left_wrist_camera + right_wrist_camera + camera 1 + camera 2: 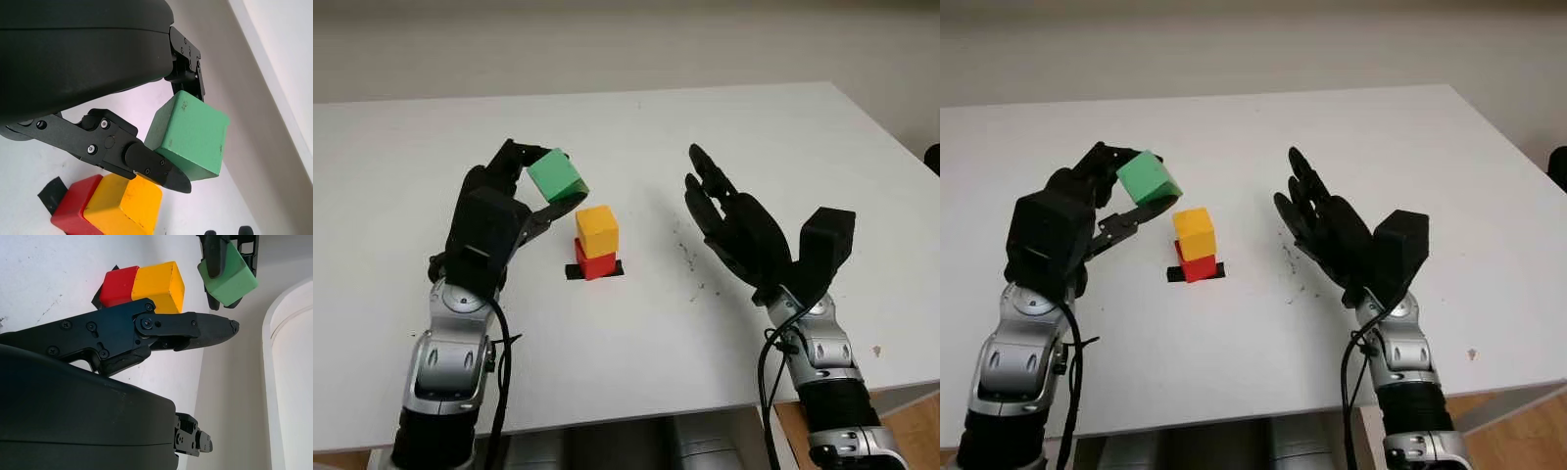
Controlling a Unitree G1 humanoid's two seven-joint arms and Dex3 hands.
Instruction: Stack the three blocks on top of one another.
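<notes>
Green block [556,175] looks like light, stiff foam or painted wood w/ smooth faces, so prob. easy to lift but apt to twist if pinched off-centre; best held on two opposite flat sides, as the left hand [514,196] has it now, clamped and tilted in the air, up and just left of the stack. Yellow block [597,230] sits on red block [598,262], on a black marker [578,272] on the white table [754,137]. Right hand [729,220] open, holding nothing, right of the stack. Left wrist view shows fingertips [161,171] gripping opposite faces, which the head views hide; right wrist view shows the yellow block sitting square on the red.
</notes>
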